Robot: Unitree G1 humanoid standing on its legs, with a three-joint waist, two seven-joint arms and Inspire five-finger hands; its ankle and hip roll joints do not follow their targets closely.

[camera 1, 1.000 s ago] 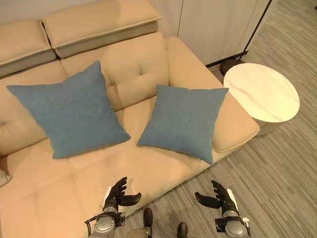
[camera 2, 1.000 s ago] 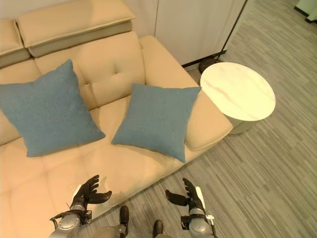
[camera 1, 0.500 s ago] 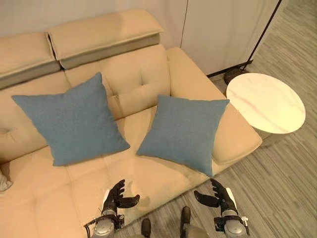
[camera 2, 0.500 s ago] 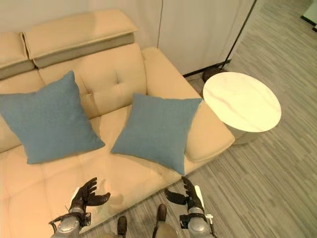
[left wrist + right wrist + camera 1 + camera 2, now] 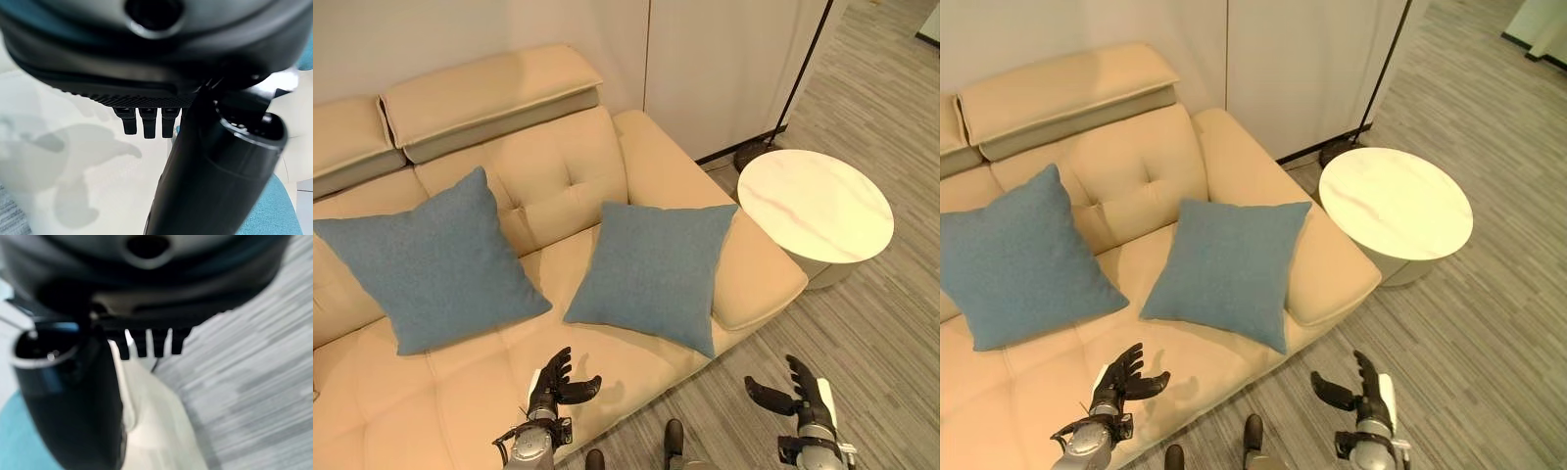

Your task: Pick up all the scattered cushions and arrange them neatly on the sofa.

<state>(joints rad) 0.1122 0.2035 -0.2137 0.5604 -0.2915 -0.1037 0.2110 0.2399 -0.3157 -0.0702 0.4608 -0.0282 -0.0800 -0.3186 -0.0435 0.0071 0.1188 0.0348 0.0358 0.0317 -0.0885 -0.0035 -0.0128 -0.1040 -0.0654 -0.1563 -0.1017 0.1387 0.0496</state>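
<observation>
Nearest the camera, the left hand (image 5: 556, 385) hovers above the front edge of the sofa (image 5: 636, 181) seat, fingers spread and relaxed, thumb out, holding nothing. The right hand (image 5: 806, 396) hangs over the grey striped floor (image 5: 891, 323) in front of the sofa's right end, likewise released and empty, fingers loosely extended with the thumb set apart.

Beyond the hands, two blue cushions lie on the cream sofa. The right cushion (image 5: 654, 272) rests on the seat, tilted, its upper edge leaning toward the backrest and its right corner touching the right armrest (image 5: 754, 279). The left cushion (image 5: 429, 262) stands propped against the backrest, one corner pointing up, well apart from the left hand. The two cushions sit near each other without touching; a strip of seat shows between them.

To the right of the armrest stands a round white surface (image 5: 815, 206) on the floor. Behind the sofa, two raised headrests (image 5: 489, 93) and a pale wall (image 5: 724, 59).
</observation>
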